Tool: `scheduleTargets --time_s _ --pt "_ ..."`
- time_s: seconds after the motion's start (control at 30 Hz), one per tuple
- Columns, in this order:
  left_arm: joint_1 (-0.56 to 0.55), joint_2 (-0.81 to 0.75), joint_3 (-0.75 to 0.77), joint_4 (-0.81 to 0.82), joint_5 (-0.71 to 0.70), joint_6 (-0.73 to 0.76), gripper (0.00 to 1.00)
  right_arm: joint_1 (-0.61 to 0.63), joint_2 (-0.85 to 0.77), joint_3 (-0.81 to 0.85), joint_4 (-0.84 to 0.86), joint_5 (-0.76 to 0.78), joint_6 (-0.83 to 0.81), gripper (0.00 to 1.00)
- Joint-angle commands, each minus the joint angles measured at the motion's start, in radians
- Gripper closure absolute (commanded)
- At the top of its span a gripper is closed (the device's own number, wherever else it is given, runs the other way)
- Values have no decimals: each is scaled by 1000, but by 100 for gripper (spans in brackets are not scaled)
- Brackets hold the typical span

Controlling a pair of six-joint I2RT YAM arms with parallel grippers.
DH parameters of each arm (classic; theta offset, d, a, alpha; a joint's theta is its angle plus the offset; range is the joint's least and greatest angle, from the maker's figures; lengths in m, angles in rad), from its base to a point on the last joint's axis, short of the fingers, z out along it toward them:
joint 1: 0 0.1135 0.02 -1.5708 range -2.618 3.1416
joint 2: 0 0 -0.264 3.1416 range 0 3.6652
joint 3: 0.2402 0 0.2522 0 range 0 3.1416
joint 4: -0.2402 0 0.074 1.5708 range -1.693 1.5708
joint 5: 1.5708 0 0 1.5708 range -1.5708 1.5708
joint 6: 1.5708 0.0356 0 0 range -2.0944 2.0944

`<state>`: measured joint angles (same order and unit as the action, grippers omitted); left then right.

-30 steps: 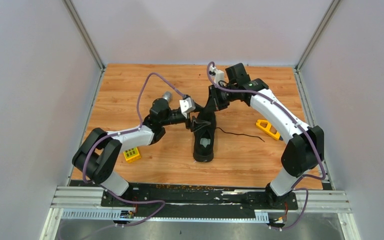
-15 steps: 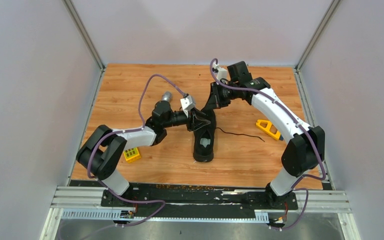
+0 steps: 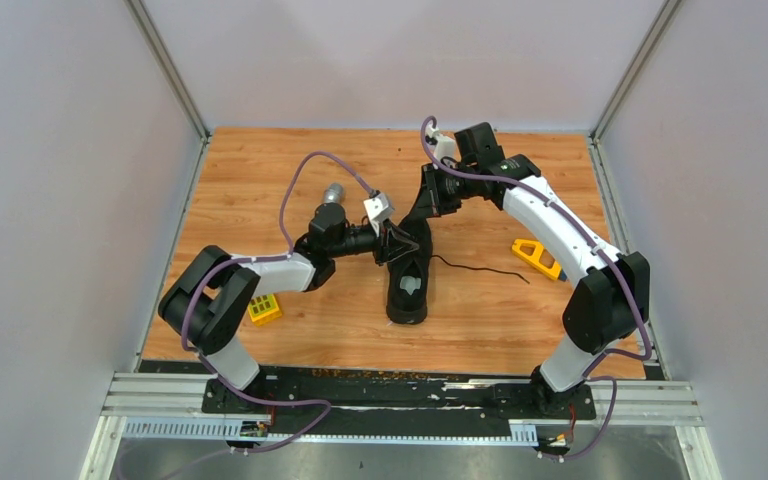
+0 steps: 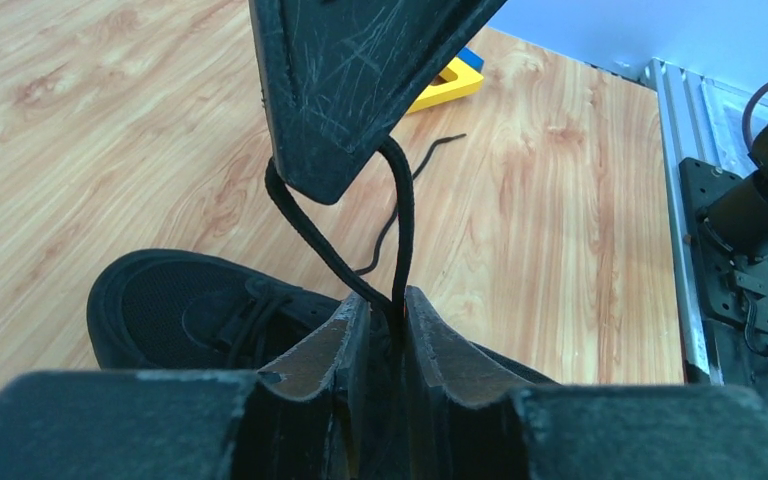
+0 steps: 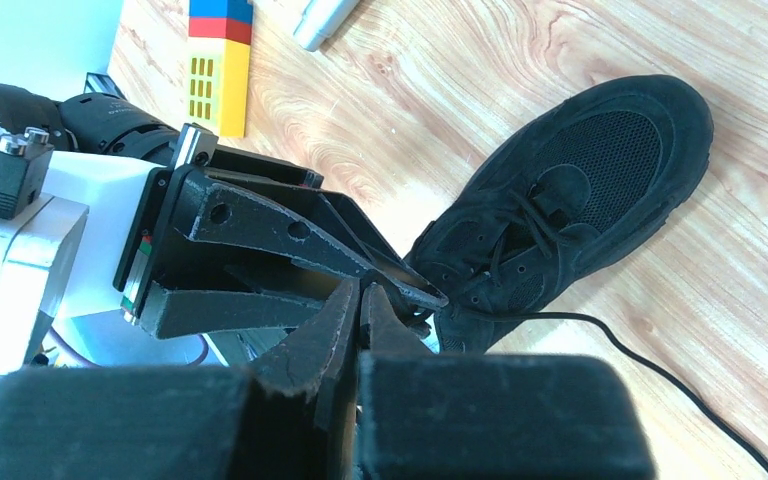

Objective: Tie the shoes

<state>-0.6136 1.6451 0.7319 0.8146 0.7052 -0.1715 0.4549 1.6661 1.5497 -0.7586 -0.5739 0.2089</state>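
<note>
Walls (image 3: 60,200): pale panels close in the table on the left, far and right sides; only the near side, where the arm bases sit, is open.
Table (image 3: 250,165): wooden top. Bare wood runs along the far edge, across the far left corner and over the near right part.
Right arm (image 3: 550,225): rises from the near right with its elbow close to the right edge. The forearm reaches back and left, and the wrist bends down over the shoe.
Left arm (image 3: 260,270): folded low at the near left with its elbow close to the left edge. The forearm stretches right toward the shoe.
Shoe (image 3: 407,290): black, lying lengthwise at the middle of the table, heel toward the bases.
Lace (image 4: 400,215): a thin black loop stands up from the shoe between the two grippers. A loose end trails right across the wood.
Right gripper (image 5: 360,298): fingers pressed together, pinching the top of the loop.
Left gripper (image 4: 388,308): fingers a narrow gap apart with the loop's foot running down between them. Whether they press it, I cannot tell.
Yellow piece (image 3: 537,257): on the wood near the right edge, beside the right arm.
Microphone (image 3: 333,192): silver, just behind the left wrist.
Toy block (image 3: 264,308): yellow, beside the left elbow.
</note>
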Motion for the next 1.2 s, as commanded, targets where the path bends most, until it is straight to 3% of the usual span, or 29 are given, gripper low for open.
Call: scheduleTargets --time_s 0.0,0.37,0.5,0.73,1.03,1.1,1.17 --pt "-5 8 9 -7 17 38 79 -7 -11 17 31 19 12 100" --pt "-12 49 59 -15 56 72 100 -21 -3 14 32 22 32 100" --pt "-13 57 66 -9 60 82 100 -42 5 15 28 12 27 98" --pt "-14 69 70 -11 111 87 100 -153 53 96 -36 -145 -125 68" --pt "-13 73 67 -47 159 104 100 -206 41 42 -135 -328 -458 56" --pt "-13 76 67 -53 153 101 100 -216 44 17 -139 -254 -359 56" --pt "-13 79 65 -56 124 90 100 -247 35 -38 -136 -153 -143 57"
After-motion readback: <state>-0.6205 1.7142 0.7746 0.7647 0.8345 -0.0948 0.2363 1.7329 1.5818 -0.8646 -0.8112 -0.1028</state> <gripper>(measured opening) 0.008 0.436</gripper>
